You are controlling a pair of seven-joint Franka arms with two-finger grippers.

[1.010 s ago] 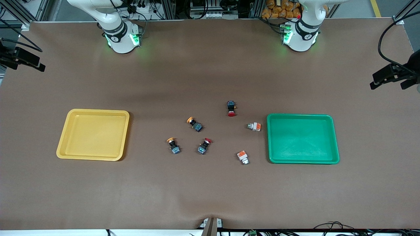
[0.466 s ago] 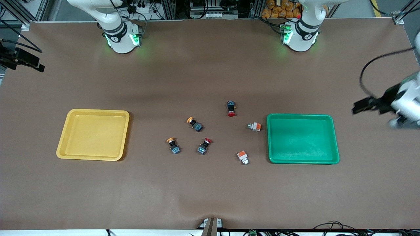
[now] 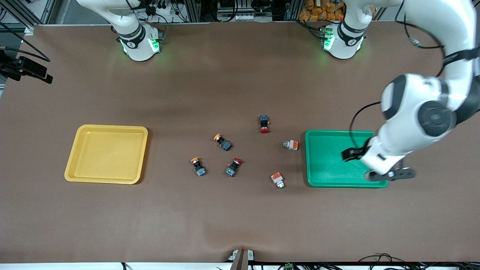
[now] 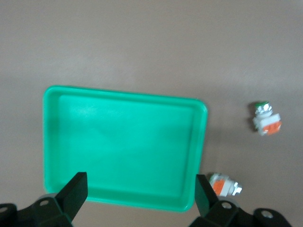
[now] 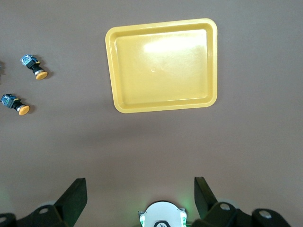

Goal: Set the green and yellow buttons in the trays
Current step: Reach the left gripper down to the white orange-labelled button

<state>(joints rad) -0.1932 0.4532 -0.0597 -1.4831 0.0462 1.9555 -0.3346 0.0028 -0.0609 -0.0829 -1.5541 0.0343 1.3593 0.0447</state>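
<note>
Buttons (image 3: 291, 144) lie loose between both trays (image 3: 345, 182); my left gripper (image 4: 139, 196) hovers over green, right gripper (image 5: 140, 198) waits, both wide and empty.

Item count, front view:

- Trays: two. One yellow tray (image 3: 107, 154), left of centre; one green tray (image 3: 330, 157), right of centre.
- Yellow-capped buttons: two (image 3: 222, 142) (image 3: 198, 167).
- Whitish-silver buttons with orange blocks: two (image 3: 291, 144) (image 3: 278, 179).
- Red-capped buttons: two (image 3: 264, 124) (image 3: 233, 167).
</note>
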